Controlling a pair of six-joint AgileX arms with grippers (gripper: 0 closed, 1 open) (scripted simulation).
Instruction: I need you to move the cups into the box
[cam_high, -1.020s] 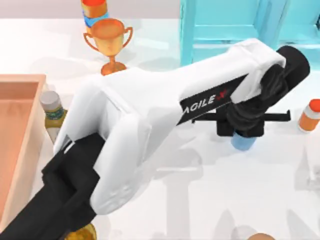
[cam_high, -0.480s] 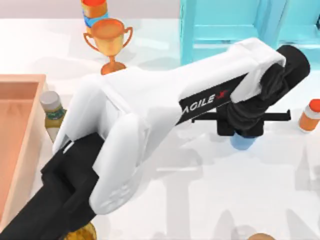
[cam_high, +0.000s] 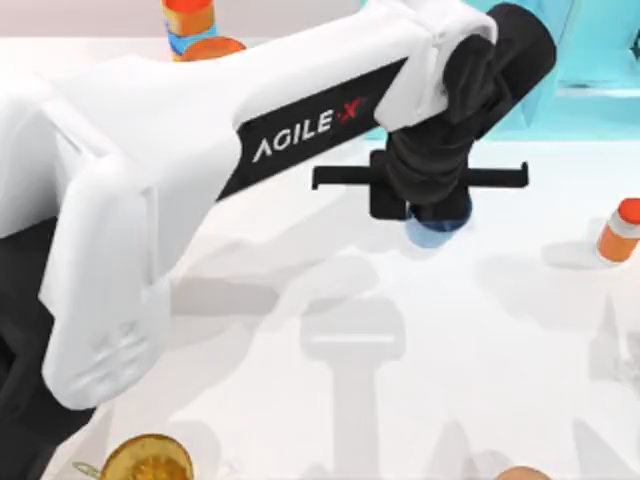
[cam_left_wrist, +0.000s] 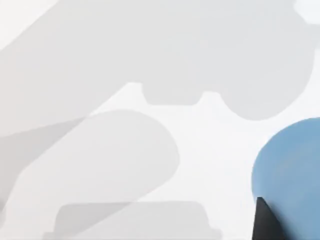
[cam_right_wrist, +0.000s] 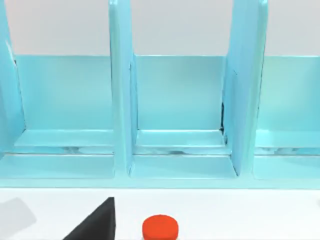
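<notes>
A: Left arm (cam_high: 200, 130) stretched long across the table (cam_high: 480, 380), from the near left corner up toward the far edge, right of middle. Glossy white shell, black band with lettering, black wrist bent steeply down.

B: And at the tip, left gripper (cam_high: 432, 205) pointing straight down, black crossbar lying level, parallel to the far edge.

A: Pinching what?

B: Blue cup (cam_high: 437, 228), clamped. Seen peeking out under the black wrist, just in front of the cabinet (cam_high: 590, 50). From the wrist camera, one black finger (cam_left_wrist: 267, 225) pressed flat against the cup's smooth side.

A: Plain matte blue, round, no handle. On the table or off it?

B: Hard to call. T-shaped shadow of something else thrown well apart from it, toward the near edge.

A: Table itself white and smooth, soft grey shadows all over.

B: Right gripper (cam_right_wrist: 95, 227) parked, facing the cabinet's open turquoise bays, thick upright dividers between them. Cannot tell its state.

A: Near the right edge, small orange bottle (cam_high: 618, 235) with a red cap, standing upright, well apart from the cup.

B: At the far edge, left of middle, orange-and-blue container (cam_high: 188, 18), clear of the arm.
</notes>
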